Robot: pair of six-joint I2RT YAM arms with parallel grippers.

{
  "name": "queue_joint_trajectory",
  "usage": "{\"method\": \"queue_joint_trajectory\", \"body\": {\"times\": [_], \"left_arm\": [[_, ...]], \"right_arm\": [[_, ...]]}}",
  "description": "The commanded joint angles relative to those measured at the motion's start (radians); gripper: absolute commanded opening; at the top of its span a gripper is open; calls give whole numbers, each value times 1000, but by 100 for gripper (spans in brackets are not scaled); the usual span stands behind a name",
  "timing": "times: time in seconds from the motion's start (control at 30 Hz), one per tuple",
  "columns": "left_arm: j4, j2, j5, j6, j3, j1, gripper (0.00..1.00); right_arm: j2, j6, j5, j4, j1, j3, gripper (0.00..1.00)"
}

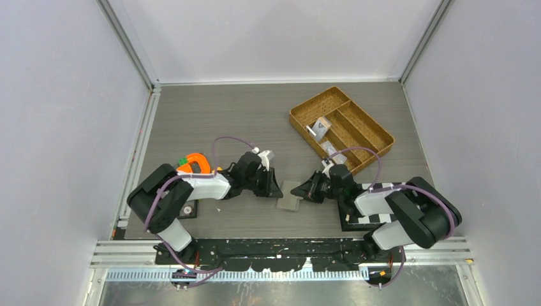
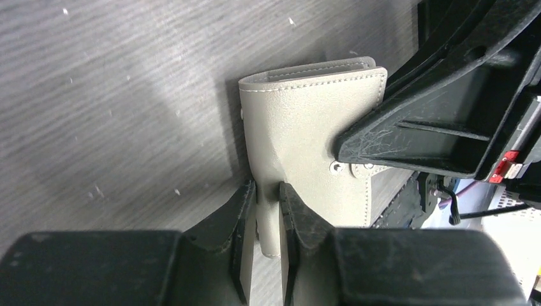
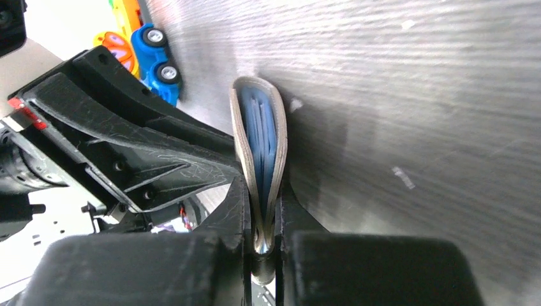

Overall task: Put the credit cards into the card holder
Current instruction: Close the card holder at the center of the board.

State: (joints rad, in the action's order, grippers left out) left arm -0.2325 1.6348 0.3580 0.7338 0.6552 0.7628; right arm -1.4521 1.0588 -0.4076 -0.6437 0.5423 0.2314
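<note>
The grey card holder (image 1: pixel 290 197) sits folded on the table between my two grippers. In the left wrist view the card holder (image 2: pixel 306 121) shows its stitched outer face and snap tab. My left gripper (image 2: pixel 268 190) is slightly open around its folded edge. In the right wrist view the card holder (image 3: pixel 260 127) is seen edge-on with light blue layers inside, and my right gripper (image 3: pixel 261 194) is shut on its open side. From above, the left gripper (image 1: pixel 273 189) and right gripper (image 1: pixel 314 190) reach it from opposite sides. Small pale pieces (image 1: pixel 321 127) lie in the basket; I cannot tell whether they are the credit cards.
A wicker basket (image 1: pixel 370 131) with compartments stands at the back right. An orange toy (image 1: pixel 194 162) sits behind the left arm, and a black square tile (image 1: pixel 188 209) lies near its base. A black-and-white marked board (image 1: pixel 367 218) lies under the right arm.
</note>
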Motion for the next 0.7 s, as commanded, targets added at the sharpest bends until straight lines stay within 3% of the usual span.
{"method": "queue_joint_trajectory", "body": {"times": [0.0, 0.17, 0.27, 0.43, 0.67], "left_arm": [[4, -137, 2, -10, -34, -29, 26], [114, -339, 45, -25, -4, -64, 48], [169, -433, 92, -18, 31, -80, 54], [134, -521, 235, 58, 65, -90, 59], [33, -539, 341, 152, 57, -91, 59]], "right_arm": [[138, -10, 3, 34, 15, -7, 0], [395, -78, -5, 189, 14, 47, 1], [530, -109, -32, 239, 13, 79, 0], [682, -128, -106, 236, 12, 112, 1], [730, -87, -180, 147, 13, 130, 0]]}}
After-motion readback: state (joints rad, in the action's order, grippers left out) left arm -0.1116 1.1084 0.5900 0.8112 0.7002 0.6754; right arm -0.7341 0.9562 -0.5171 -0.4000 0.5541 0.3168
